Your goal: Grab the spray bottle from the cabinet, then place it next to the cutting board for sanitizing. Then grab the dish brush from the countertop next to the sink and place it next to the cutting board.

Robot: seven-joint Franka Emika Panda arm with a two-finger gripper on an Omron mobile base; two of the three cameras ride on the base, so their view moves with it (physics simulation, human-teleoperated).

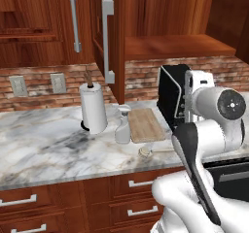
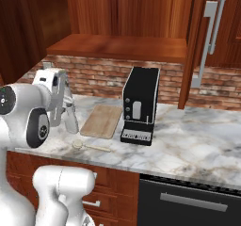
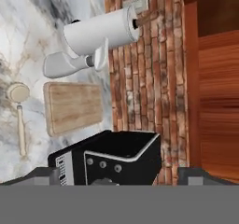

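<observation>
The spray bottle [image 1: 123,128] is parked upright on the countertop [image 1: 44,144], right up against the cutting board [image 1: 145,124] at the board's 9 o'clock in the left base view. The paper-towel roll [image 1: 93,107] is found just beside the bottle, at its 10 o'clock. The dish brush [image 1: 148,152] is laid flat on the marble near the board's front edge, around 6 o'clock from it, round head toward the bottle side and handle running off toward 3 o'clock. Looks like it's close to the board but not touching, as far as can be made out.

The black coffee machine [image 2: 140,106] is seen at the board's 3 o'clock in the right base view, just beside it. The cabinet [image 1: 165,13] hangs above with its door [image 1: 111,38] swung open and the shelf [image 2: 122,47] showing.

The gripper [image 3: 120,183] is held up in front of the coffee machine, well apart from the brush. Its fingers are spread about as wide as they go, and nothing is gripped between them.
</observation>
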